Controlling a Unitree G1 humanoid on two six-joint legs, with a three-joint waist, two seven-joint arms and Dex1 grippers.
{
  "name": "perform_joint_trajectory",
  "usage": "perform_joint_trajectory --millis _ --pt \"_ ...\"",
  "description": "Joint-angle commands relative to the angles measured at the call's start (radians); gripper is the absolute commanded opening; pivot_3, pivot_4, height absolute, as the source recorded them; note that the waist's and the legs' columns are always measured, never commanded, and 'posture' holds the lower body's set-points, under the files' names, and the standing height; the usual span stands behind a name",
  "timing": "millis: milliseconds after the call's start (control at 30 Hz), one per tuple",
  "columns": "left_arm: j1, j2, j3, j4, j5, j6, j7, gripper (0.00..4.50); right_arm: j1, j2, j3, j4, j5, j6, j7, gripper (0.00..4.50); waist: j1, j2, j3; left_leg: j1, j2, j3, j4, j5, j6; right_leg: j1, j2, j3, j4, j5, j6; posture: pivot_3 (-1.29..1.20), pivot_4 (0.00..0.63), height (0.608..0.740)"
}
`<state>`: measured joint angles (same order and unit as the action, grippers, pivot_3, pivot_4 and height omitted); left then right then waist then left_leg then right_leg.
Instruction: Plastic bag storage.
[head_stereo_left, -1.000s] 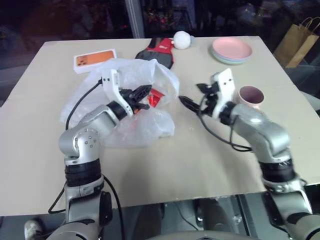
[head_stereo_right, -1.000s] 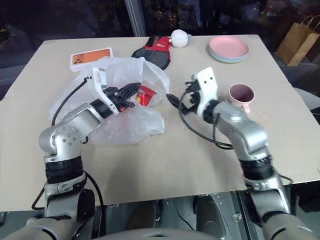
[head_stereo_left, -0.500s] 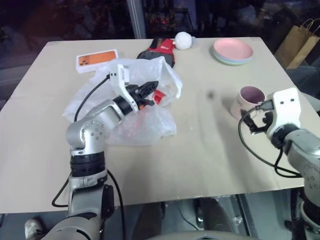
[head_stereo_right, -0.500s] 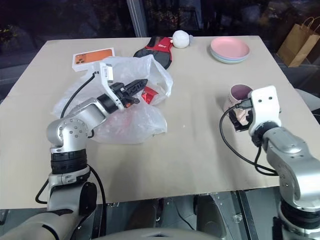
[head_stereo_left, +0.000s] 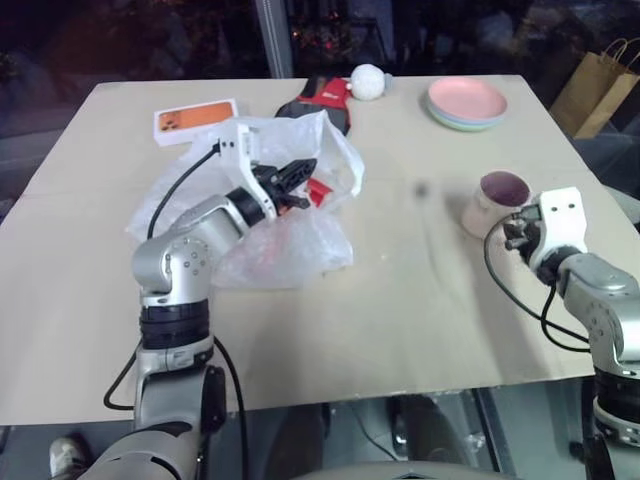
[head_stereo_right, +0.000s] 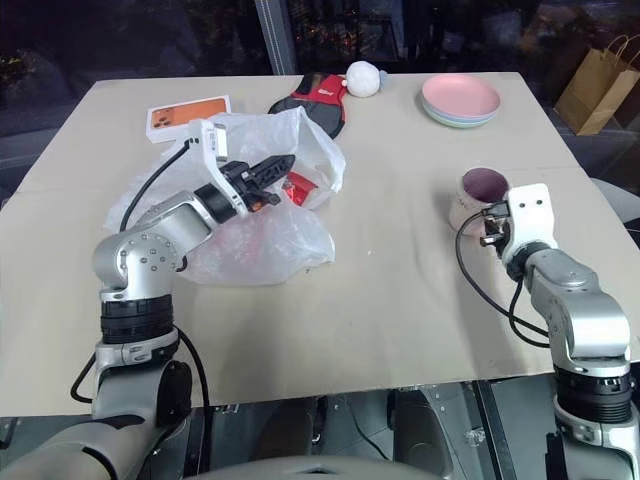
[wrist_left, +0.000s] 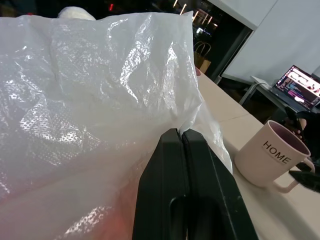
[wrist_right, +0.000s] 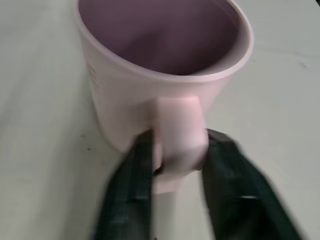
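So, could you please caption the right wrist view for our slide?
Right gripper fingers flanking the handle of the pale pink ceramic mug on the beige table.

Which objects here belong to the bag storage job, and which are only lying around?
Job: plastic bag, pinched by the left gripper; mug, its handle between the right gripper fingers.

Lying about: pink plates, orange box, white ball, paper bag.
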<state>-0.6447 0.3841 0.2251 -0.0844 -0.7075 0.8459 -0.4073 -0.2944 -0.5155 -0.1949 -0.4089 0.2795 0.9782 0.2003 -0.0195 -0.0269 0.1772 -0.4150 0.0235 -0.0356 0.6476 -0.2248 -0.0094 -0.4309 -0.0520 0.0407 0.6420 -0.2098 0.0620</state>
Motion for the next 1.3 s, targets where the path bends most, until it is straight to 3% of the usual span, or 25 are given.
perform_joint_trajectory --millis 33,133,267,500,867,1100,1133,1167,1300 --pt "-0.003 0.011 0.015 -0.056 -0.010 -0.004 0.007 0.00 0.001 -0.026 -0.030 -0.096 0.032 -0.016 0.049 0.40 0.001 0.000 0.000 0.000 0.000 0.000 0.000 0.000 0.000 0.000 0.000 0.000 0.000 0.000 0.000 0.00 0.150 0.740" --pt "-0.008 0.010 0.025 -0.060 -0.028 0.010 0.010 0.00 0.006 -0.040 -0.027 -0.230 0.147 0.034 0.143 0.40 0.001 0.000 0.000 0.000 0.000 0.000 0.000 0.000 0.000 0.000 0.000 0.000 0.000 0.000 0.000 0.00 0.150 0.740" --pt "-0.026 0.027 0.048 -0.078 -0.089 0.055 -0.010 0.00 -0.136 0.057 0.131 -0.273 0.206 0.060 0.141 0.40 -0.021 0.000 0.000 0.001 0.001 -0.001 0.001 0.000 0.000 0.000 0.001 0.000 0.001 0.000 0.000 0.00 0.150 0.740" --pt "-0.067 0.064 0.120 -0.125 -0.232 0.147 0.010 0.00 -0.329 0.245 0.410 -0.003 0.067 -0.105 0.118 0.40 -0.019 0.000 0.000 0.000 0.001 -0.001 0.002 0.000 0.000 0.000 0.002 -0.001 0.003 0.000 0.000 0.00 0.150 0.740" --pt "-0.037 0.114 0.218 -0.216 -0.516 0.275 0.150 0.00 -0.484 0.347 0.597 0.339 -0.136 -0.382 0.194 0.40 -0.023 0.000 0.000 0.000 0.001 -0.002 0.002 0.000 0.000 0.000 0.001 -0.001 0.002 0.000 0.000 0.00 0.150 0.740" --pt "0.042 0.116 0.199 -0.266 -0.515 0.245 0.231 0.00 -0.659 0.610 0.727 0.665 -0.190 -0.682 0.368 0.40 -0.038 -0.001 0.000 0.002 0.002 -0.002 0.001 0.000 0.000 -0.001 0.002 0.000 0.004 0.000 -0.001 0.00 0.150 0.740" --pt "0.063 0.122 0.199 -0.270 -0.505 0.239 0.230 0.00 -0.666 0.626 0.730 0.705 -0.200 -0.714 0.391 1.45 -0.030 0.000 0.000 0.001 0.002 -0.003 0.001 0.000 0.000 -0.001 0.002 -0.001 0.004 0.000 -0.001 0.00 0.150 0.740" --pt "0.083 0.128 0.200 -0.275 -0.497 0.231 0.229 0.00 -0.671 0.636 0.728 0.737 -0.213 -0.744 0.398 1.77 -0.023 -0.001 0.000 0.001 0.001 -0.003 0.001 0.000 0.000 -0.001 0.001 -0.001 0.004 0.000 -0.001 0.00 0.150 0.740" --pt "0.139 0.138 0.212 -0.278 -0.494 0.203 0.238 0.00 -0.638 0.599 0.694 0.736 -0.275 -0.826 0.369 3.96 -0.013 -0.001 0.000 -0.001 -0.001 -0.003 0.001 0.000 0.000 0.000 -0.001 -0.002 0.002 0.000 0.000 0.00 0.150 0.740"
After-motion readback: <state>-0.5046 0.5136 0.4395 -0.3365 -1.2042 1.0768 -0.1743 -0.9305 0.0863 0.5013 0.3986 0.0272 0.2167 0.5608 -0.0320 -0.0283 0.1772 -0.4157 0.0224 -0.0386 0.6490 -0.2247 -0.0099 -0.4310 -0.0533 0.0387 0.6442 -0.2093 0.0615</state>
